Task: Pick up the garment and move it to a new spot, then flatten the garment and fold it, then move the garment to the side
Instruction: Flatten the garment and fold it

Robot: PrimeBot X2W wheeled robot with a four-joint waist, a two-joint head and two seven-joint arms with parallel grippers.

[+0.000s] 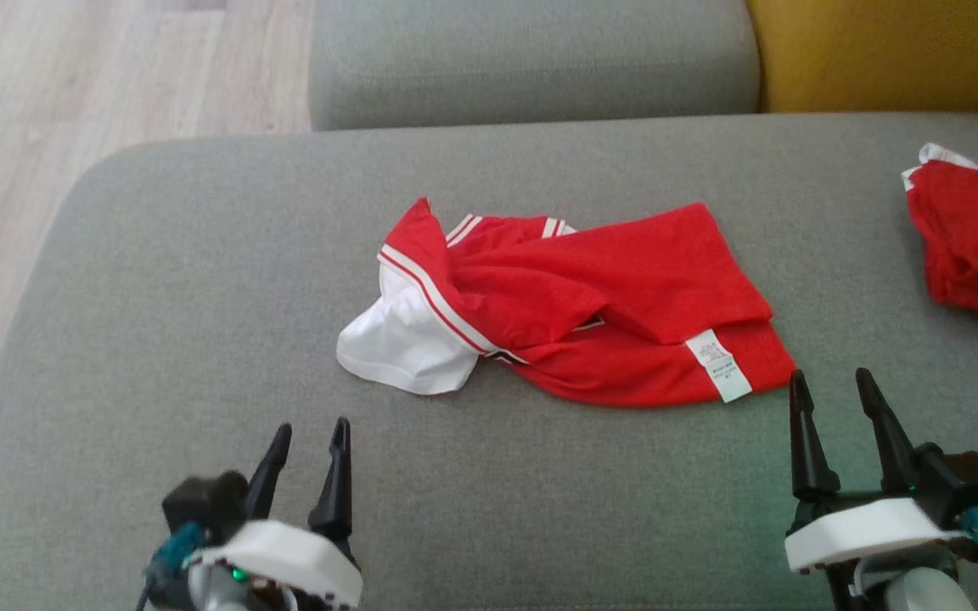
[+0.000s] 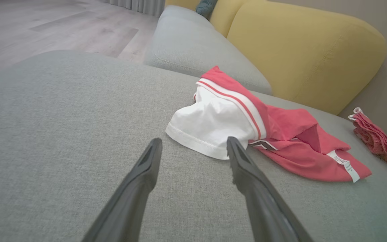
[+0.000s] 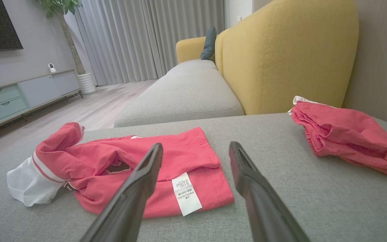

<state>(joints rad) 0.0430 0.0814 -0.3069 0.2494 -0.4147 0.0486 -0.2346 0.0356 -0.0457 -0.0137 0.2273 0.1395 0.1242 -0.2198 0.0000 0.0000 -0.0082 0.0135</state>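
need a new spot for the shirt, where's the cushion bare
Bare grey cushion runs left of the crumpled red and white garment, out to the rounded edge by the floor, and along the near strip between the left gripper and right gripper. The right end is crowded by a second red garment.

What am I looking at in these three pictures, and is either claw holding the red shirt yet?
A two-armed robot faces a grey fabric sofa seat. The head view looks down from its head; the wrist views look along each arm's two dark fingers. A crumpled red T-shirt with a white sleeve and white care label lies mid-seat. A second bunched red garment lies at the robot's far right. The left gripper points at the white sleeve, the right gripper at the labelled hem. Both are open and hold nothing.
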